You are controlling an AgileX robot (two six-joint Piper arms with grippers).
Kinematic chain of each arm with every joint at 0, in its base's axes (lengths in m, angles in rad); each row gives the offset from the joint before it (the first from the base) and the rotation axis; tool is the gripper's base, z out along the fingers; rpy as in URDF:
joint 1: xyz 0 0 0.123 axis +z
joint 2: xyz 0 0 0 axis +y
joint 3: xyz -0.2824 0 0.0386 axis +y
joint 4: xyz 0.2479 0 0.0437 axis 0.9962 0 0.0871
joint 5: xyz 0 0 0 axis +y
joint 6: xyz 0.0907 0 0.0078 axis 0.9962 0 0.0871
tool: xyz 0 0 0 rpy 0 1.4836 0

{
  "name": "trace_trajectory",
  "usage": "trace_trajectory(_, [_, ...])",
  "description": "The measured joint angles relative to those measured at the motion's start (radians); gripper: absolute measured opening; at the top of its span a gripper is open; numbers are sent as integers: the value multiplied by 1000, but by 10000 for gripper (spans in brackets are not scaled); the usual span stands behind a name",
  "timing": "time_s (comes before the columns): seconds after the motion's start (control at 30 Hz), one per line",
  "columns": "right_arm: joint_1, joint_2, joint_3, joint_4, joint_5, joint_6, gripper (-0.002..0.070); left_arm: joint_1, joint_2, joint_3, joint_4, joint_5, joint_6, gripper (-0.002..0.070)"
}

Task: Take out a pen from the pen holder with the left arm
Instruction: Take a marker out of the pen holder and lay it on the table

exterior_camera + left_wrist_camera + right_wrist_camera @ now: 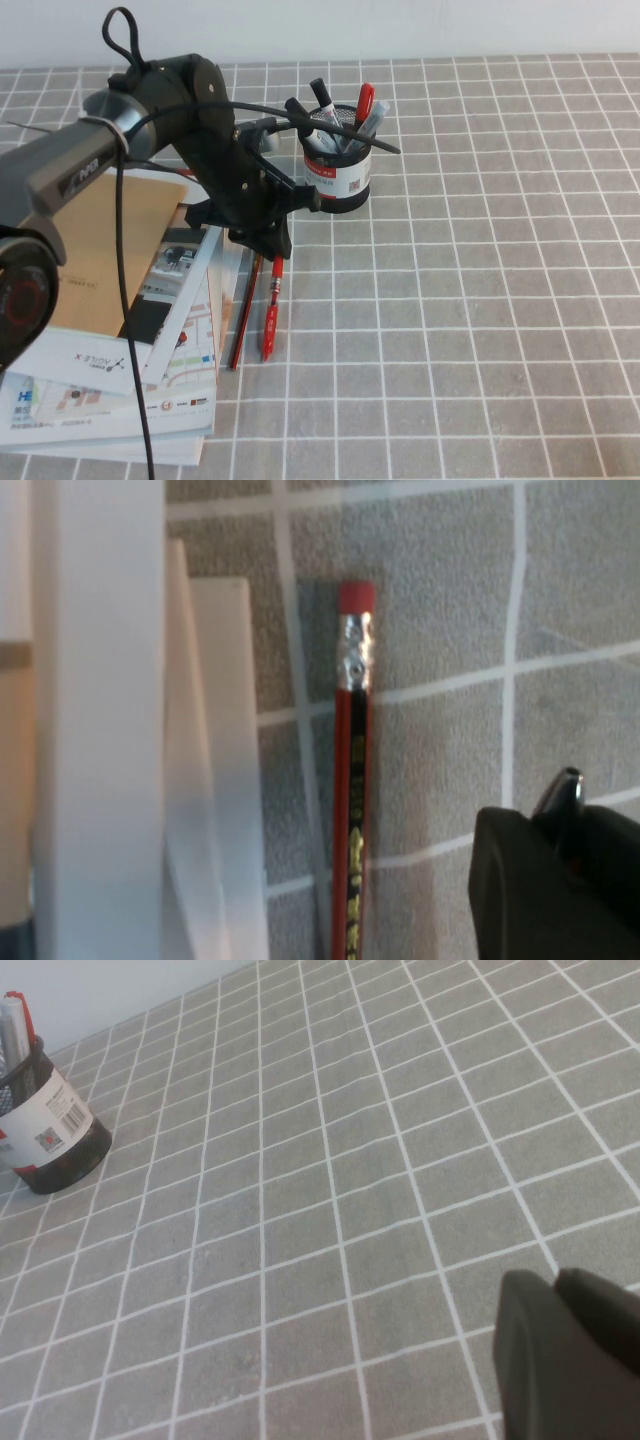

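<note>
**High view.** The left pincer (268, 243) sits low over the worktop (480, 330), at 7 o'clock from the pen holder (338, 170) and clear of it. It is almost fully closed on the upper end of a red pen (271, 310). The pen's barrel runs toward 6 o'clock and appears to lie on the tiles. A red pencil (243, 305) lies just beside the pen at its 9 o'clock, with a stack of booklets (110, 330) beyond. Markers (325, 100) stand in the holder.

**Left wrist view.** A silvery end of the red pen (565, 790) shows between the dark fingers (520, 890). The red pencil (352, 780) is near but apart.

**Right wrist view.** The right pincer (570, 1360) hangs over bare tiles, well apart from the pen holder (50, 1120). Its state cannot be told.

**Assessment.** The pen is judged already out of the holder and being set down. Release it with a small opening, then rise straight up, so it neither rolls nor strikes the pencil.
</note>
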State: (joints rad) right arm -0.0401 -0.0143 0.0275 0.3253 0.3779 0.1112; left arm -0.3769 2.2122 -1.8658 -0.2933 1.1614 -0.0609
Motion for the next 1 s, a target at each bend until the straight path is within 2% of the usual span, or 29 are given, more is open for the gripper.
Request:
trace_trajectory(0.17, [0, 0, 0, 0, 0, 0, -13, 0, 4, 0, 0, -29, -12, 86])
trace_trajectory(0.43, [0, 0, 0, 2, 0, 0, -13, 0, 4, 0, 14, -44, -36, 236])
trace_trajectory(0.63, [0, 0, 0, 2, 0, 0, -13, 0, 2, -2, 16, -14, -9, 257])
trace_trajectory(0.73, [0, 0, 0, 3, 0, 0, -13, 0, -36, -11, 35, 14, 42, 218])
trace_trajectory(0.83, [0, 0, 0, 3, 0, 0, -13, 0, -125, -18, 68, 22, 81, 97])
trace_trajectory(0.9, [0, 0, 0, 3, 0, 0, -13, 0, -210, -21, 103, 22, 94, 44])
trace_trajectory(1.0, [0, 0, 0, 3, 0, 0, -13, 0, -335, -25, 144, 11, 99, 11])
